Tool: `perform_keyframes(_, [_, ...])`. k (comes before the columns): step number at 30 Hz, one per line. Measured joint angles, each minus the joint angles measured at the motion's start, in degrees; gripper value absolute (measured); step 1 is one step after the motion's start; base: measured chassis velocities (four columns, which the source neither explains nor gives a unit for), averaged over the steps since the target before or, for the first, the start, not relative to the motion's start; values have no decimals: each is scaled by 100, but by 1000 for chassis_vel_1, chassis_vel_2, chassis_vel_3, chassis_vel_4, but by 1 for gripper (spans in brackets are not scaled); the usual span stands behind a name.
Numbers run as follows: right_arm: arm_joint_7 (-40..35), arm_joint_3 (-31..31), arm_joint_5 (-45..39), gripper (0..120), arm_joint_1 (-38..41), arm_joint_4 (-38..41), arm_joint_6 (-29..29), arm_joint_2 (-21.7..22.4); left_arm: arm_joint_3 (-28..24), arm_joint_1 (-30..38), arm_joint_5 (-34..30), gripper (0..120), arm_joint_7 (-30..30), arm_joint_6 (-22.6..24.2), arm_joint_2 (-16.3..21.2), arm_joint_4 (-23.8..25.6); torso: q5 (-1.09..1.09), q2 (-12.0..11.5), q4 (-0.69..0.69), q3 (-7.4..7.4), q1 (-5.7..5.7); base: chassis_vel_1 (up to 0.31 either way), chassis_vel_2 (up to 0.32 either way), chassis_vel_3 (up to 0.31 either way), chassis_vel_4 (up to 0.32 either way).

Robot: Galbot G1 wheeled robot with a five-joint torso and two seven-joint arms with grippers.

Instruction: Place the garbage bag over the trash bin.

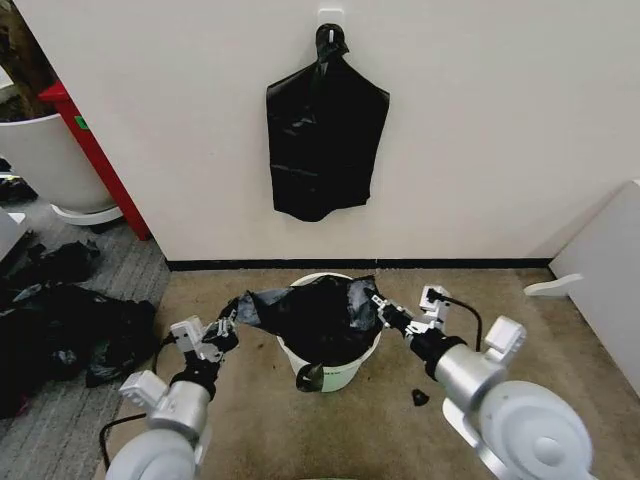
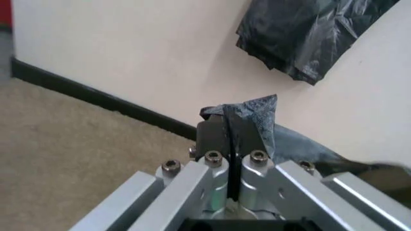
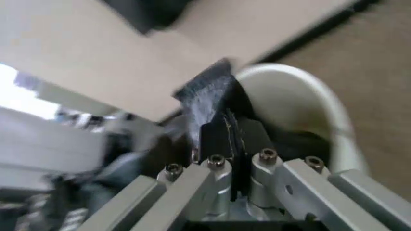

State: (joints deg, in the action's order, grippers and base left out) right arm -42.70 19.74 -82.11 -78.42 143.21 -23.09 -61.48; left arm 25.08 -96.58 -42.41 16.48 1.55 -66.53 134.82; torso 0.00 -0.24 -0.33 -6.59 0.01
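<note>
Both grippers, left [image 1: 228, 322] and right [image 1: 384, 310], pinch opposite edges of the garbage bag [image 1: 312, 318] with jaws closed, holding its mouth stretched above the trash bin [image 1: 330, 372] near the wall; next, seemingly, lowering the edges evenly past the rim

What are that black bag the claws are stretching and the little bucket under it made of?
The garbage bag looks like thin plastic film: glossy, crinkled, gathering in folds where the left gripper and right gripper pinch it. The trash bin seems to be moulded plastic: smooth cream-white wall, rolled rim.
</note>
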Motion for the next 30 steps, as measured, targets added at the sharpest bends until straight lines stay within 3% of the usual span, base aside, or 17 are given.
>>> perform_keyframes(3, [-688, 84, -10, 0, -151, 0, 14, -6, 61, -224, 101, 0, 88, 4, -45, 300, 0, 0, 0, 0, 0, 0, 0, 0, 0])
perform_keyframes(12, [-1598, 165, -179, 0, -312, 3, 67, -105, 116, -611, 13, 0, 289, 368, -107, 771, 1, 0, -1, 0, 0, 0, 0, 0, 0])
perform_keyframes(22, [-1434, -52, -151, 0, -550, 19, -319, -304, -90, -626, 278, 0, 208, 491, -198, 43, 0, 0, -1, -1, 0, 0, 0, 0, 0])
perform_keyframes(30, [-1820, -46, -335, 0, -749, 14, -517, -366, -184, -635, 417, 0, 94, 545, -213, -306, 0, 0, -1, 0, 0, 0, 0, 0, 0])
